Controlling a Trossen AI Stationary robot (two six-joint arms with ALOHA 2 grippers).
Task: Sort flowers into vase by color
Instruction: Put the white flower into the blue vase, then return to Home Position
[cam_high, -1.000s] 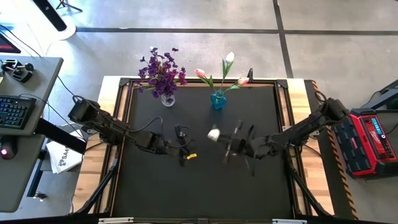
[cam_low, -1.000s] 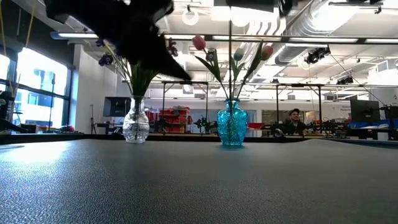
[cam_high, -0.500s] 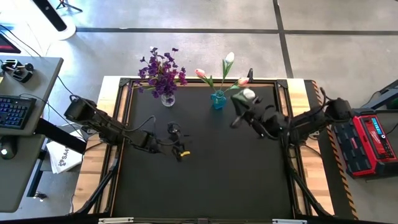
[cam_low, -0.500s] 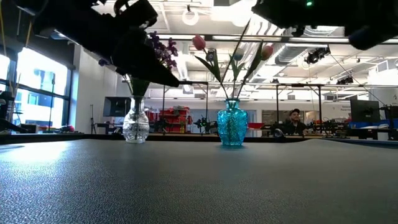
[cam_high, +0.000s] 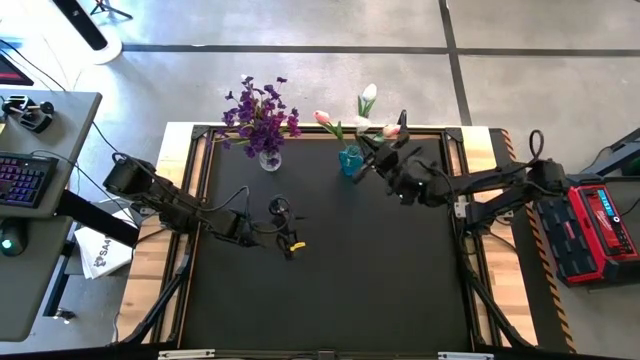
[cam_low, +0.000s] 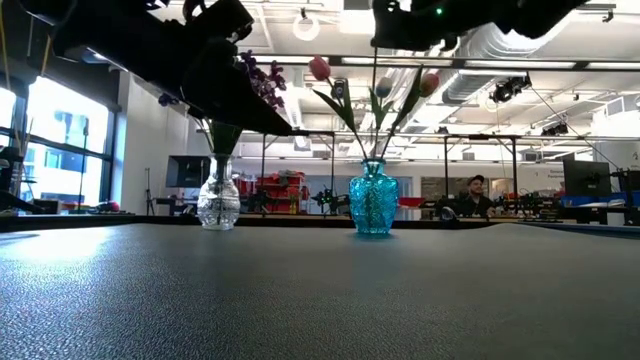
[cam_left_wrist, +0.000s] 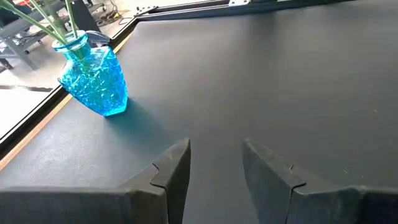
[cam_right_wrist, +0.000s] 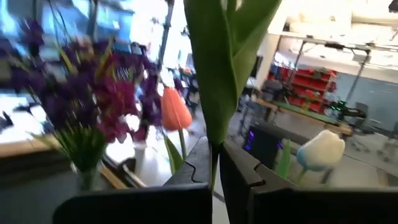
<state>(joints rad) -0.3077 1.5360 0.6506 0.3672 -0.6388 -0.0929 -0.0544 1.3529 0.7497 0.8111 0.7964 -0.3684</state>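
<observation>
Your main risk sat at the blue vase (cam_high: 350, 160): the right pincer (cam_high: 375, 158) was just beside its mouth, carrying a tulip (cam_right_wrist: 214, 68) among stems already standing there. A stem missing the narrow neck could have slid down outside onto the tabletop (cam_high: 330, 270), and a nudge from the arm could have tipped the vase (it looked light, though that was only a judgement). The crowded blooms could also have snagged the incoming leaf.

Your right pincer was clenched on the tulip's green stem, the leaf rising between its fingers (cam_right_wrist: 199, 165) in the right wrist view. Your left pincer (cam_high: 290, 243) hovered over the tabletop's left half, well apart from both vases, jaws partly apart and holding nothing. The purple sprigs (cam_high: 258, 112) stood in the clear vase (cam_high: 270, 159); the pink and white tulips (cam_high: 368, 95) stood in the blue one.
</observation>
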